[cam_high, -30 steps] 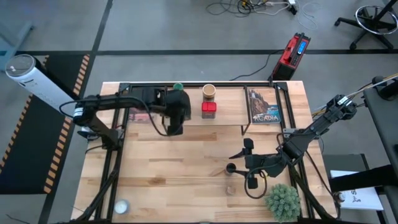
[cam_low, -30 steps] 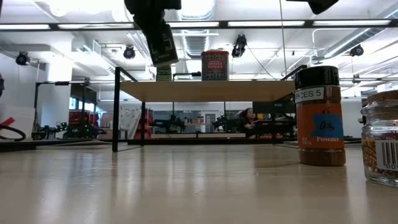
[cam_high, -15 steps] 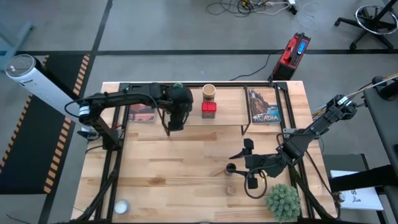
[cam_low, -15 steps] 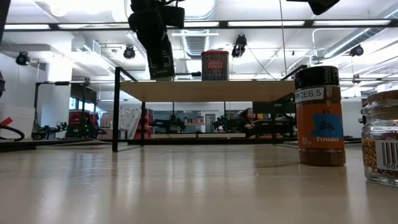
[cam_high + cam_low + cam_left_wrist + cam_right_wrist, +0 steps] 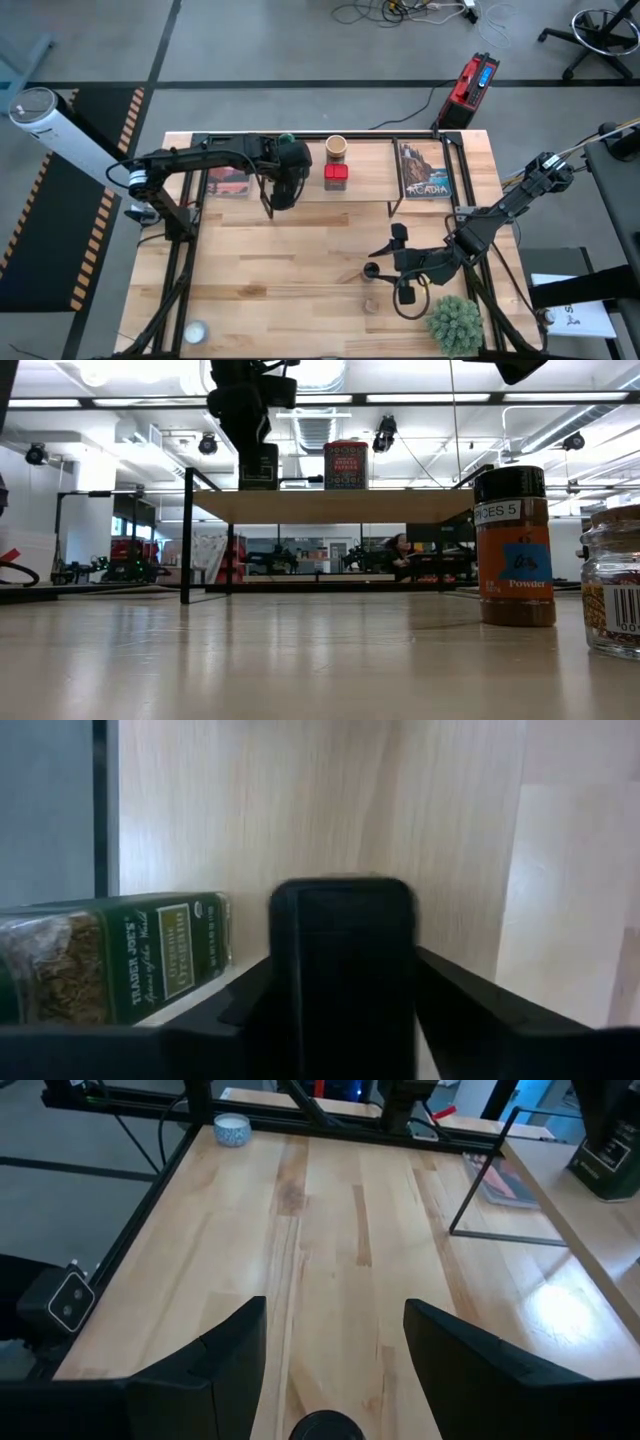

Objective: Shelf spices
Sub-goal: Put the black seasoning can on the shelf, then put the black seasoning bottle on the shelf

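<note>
While I watched from overhead, the left pincer was on the shelf, just beside the green-lidded jar. The tan round jar and red square tin stood further along the plank. The right pincer hung well above the table, spread wide and empty. The dark-capped brown bottle was below its tips and the tiny clear jar stood near. One picture card read "ACADIA".

From table height, the small black box stood upright on the shelf under the left pincer. The red tin's print was too fine for me to read. The brown bottle's cap band read "SPICES 5" and its label "Powder". The clear jar showed only a barcode.

Through the left wrist camera, the box sat between the two fingers. I could not tell whether they pinched it or had let go. The green jar beside it read "TRADER JOE'S" and "Organic".

Through the right wrist camera, the fingers were parted with nothing between them, and the bottle's cap was just below.

My worry was the lift-off. If a finger dragged on the box, it could tip, or be shoved into the green jar and off the narrow plank. On the right, a crooked descent could knock over the tall bottle.
</note>
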Robot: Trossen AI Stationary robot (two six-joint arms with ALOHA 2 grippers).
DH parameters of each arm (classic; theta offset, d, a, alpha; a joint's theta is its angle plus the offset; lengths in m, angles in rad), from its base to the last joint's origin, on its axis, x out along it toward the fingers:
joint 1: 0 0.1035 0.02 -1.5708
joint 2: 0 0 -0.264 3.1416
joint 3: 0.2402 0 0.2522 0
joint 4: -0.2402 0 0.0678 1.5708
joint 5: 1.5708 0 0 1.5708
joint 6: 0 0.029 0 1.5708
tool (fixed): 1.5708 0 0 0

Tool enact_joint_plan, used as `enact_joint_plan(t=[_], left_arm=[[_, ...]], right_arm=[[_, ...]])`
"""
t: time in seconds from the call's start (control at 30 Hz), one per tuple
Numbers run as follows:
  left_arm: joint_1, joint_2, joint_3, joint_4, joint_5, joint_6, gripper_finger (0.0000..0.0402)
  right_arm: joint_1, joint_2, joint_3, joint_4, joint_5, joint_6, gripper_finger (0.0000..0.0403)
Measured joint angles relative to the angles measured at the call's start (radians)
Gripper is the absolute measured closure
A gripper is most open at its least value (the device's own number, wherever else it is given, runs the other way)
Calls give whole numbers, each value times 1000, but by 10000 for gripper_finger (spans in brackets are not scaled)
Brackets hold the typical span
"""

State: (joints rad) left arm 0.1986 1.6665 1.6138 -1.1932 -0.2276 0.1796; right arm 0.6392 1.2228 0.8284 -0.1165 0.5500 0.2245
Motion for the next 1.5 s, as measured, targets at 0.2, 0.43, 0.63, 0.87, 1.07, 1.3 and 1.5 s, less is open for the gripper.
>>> enact_joint_plan(t=[0.2, 0.43, 0.63, 0.87, 1.07, 1.3, 1.5], left_arm=[[0, 0, 0, 6, -1, 0, 178], [-5, 0, 4, 4, -25, 23, 149], [-17, 0, 60, 9, -51, 47, 141], [-31, -1, 181, 8, -52, 47, 144], [-68, -2, 289, 13, -7, -4, 150], [-213, -3, 269, 15, 58, -125, 158], [-393, -5, 216, 138, 24, -221, 170]], right_arm=[[0, 0, 0, 0, 0, 0, 190], [0, 0, 0, 0, 0, 0, 190], [0, 0, 0, 0, 0, 0, 190], [0, 0, 0, 0, 0, 0, 190], [0, 0, 0, -1, -1, 0, 190], [18, 0, 0, -9, -7, 14, 190], [22, 0, 0, -9, -5, 20, 190]])
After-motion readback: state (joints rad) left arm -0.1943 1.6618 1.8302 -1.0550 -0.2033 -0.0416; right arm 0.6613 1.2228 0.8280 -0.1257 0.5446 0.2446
